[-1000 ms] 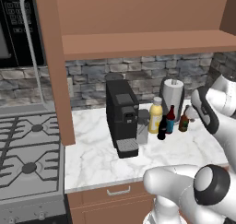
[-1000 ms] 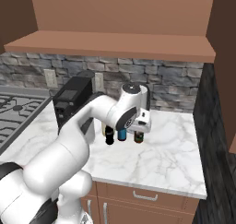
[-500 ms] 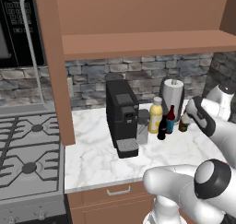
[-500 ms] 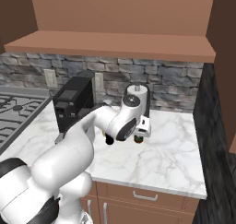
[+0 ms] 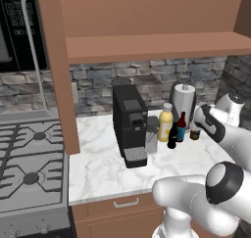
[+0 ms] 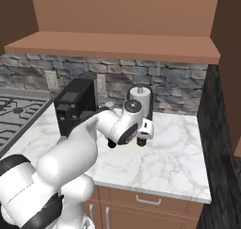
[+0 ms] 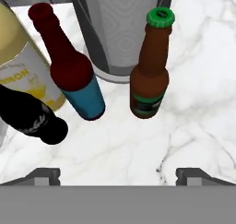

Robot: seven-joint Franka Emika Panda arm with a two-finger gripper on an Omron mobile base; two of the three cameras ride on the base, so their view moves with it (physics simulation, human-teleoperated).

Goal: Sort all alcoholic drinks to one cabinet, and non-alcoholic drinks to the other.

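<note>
My gripper hangs above the counter, fingers spread wide with nothing between them. Beyond it the brown bottle stands apart from the blue bottle, both before the paper towel roll. The cola bottle and yellow bottle crowd beside the blue one, perhaps touching. The coffee machine sits further along, under the cabinet

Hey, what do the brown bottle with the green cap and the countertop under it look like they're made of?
The brown bottle looks like glossy amber glass, going by its brown colour and soft sheen, though tinted plastic is possible. Its green cap has a crimped edge, suggesting metal. The countertop looks like polished white marble, going by its grey veining; being rendered, it might equally be laminate.
</note>
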